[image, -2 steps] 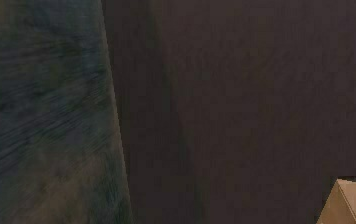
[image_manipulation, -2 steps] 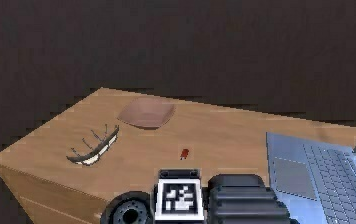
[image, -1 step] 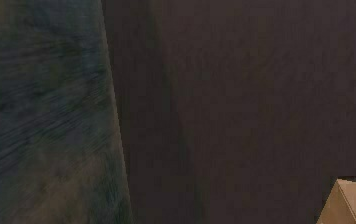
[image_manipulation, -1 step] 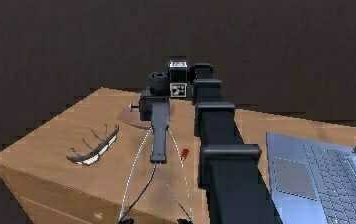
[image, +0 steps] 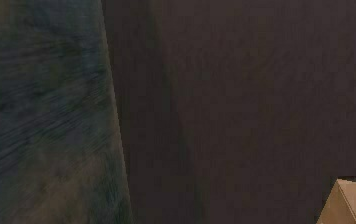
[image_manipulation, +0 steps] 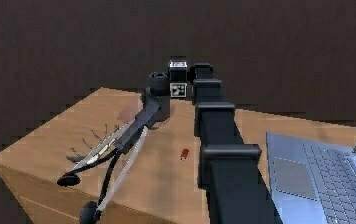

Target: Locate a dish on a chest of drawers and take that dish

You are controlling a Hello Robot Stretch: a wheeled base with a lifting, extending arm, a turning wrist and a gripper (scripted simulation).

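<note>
In the arm side view my dark arm (image_manipulation: 221, 140) reaches out over the wooden top of a chest of drawers (image_manipulation: 46, 150). The gripper (image_manipulation: 80, 195) points toward the view's lower left, its thin fingers (image_manipulation: 111, 175) ending in round tips near the top's front edge. A flat grey, streaked shape (image_manipulation: 106, 145), possibly a dish seen at a slant, lies along the fingers. I cannot tell whether the gripper holds anything.
A small red thing (image_manipulation: 184, 153) lies on the wooden top beside the arm. An open grey laptop (image_manipulation: 311, 175) sits at the right. A dark wall (image: 246, 100) stands close ahead, with a dark green surface (image: 46, 110) at the left and a wooden corner (image: 351, 205) at the lower right.
</note>
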